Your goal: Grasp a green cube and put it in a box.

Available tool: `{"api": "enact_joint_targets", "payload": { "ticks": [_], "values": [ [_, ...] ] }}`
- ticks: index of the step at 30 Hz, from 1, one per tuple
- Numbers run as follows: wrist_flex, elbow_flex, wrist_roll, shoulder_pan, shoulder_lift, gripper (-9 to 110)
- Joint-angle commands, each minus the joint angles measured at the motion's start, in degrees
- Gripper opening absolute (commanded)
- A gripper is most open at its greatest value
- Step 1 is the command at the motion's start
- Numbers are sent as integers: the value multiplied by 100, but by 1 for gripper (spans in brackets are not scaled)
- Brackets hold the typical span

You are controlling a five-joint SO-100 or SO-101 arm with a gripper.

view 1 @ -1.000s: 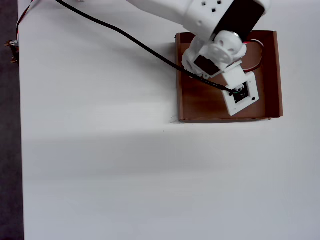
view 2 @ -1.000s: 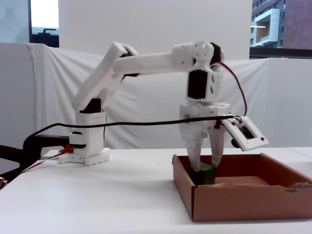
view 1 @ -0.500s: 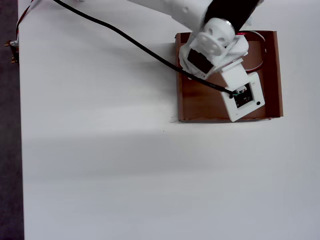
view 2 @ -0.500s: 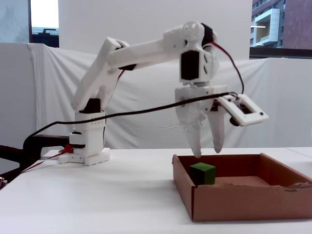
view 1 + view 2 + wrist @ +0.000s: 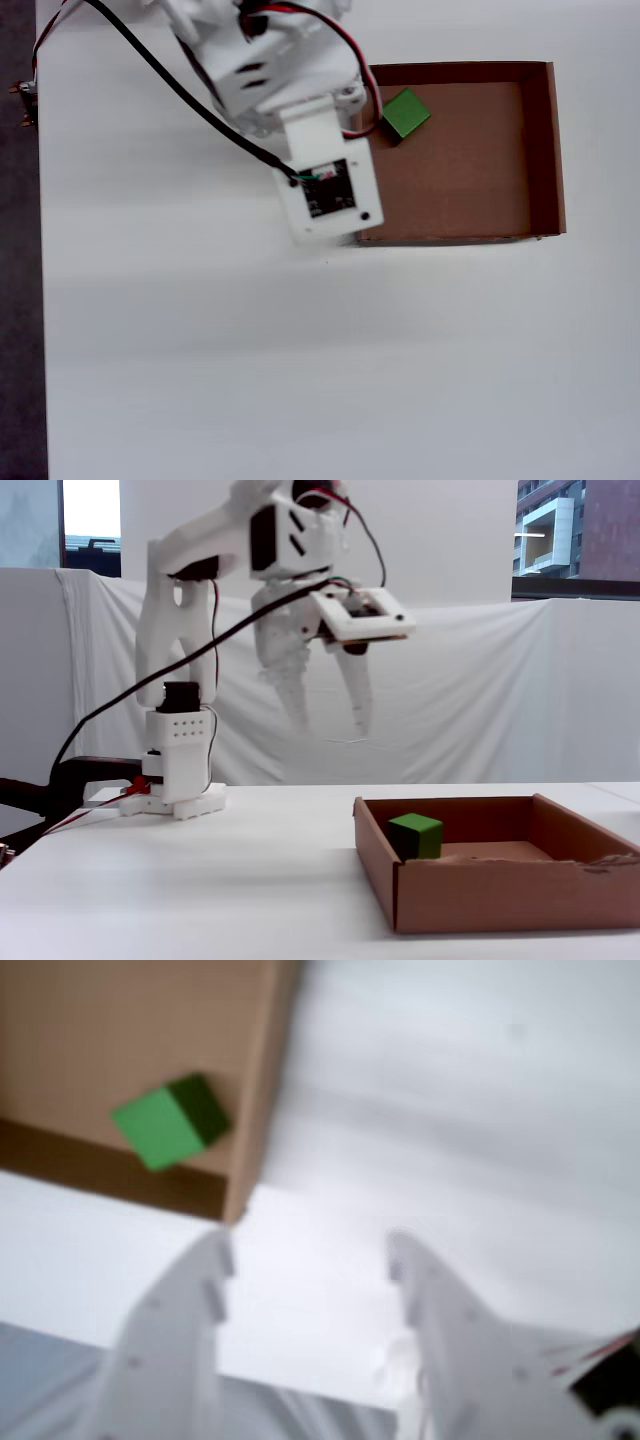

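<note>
The green cube (image 5: pixel 405 113) lies on the floor of the box (image 5: pixel 470 170), in the corner that the overhead view shows at top left. In the fixed view the green cube (image 5: pixel 415 835) rests just inside the left wall of the box (image 5: pixel 500 890). My gripper (image 5: pixel 332 727) hangs open and empty, high above the table and left of the box. In the wrist view the gripper (image 5: pixel 308 1255) has white table between its fingers, with the cube (image 5: pixel 170 1120) and a corner of the box (image 5: pixel 255 1080) at the upper left. In the overhead view the arm hides the fingers.
The arm's base (image 5: pixel 180 780) stands at the table's far left in the fixed view. A black cable (image 5: pixel 180 90) runs from the arm to the wrist camera mount (image 5: pixel 325 195), which hangs beside the box's left wall. The table's left edge (image 5: pixel 40 250) borders a dark floor.
The gripper let go of the cube in the box, rose, and swung left and back, away from the box. The cube stays in its corner.
</note>
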Motion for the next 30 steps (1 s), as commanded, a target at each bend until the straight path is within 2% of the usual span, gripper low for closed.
{"api": "enact_joint_targets", "payload": {
  "ticks": [1,9,17,24,30],
  "values": [
    [-272,835,18,747,1160,21],
    [-1002,2742,9,2294,2689,21],
    [-1354,3683,-18,3920,3454,21],
    [-1960,4737,-26,4825,4078,21],
    [-2127,5818,-35,5203,5458,21]
  ]
}}
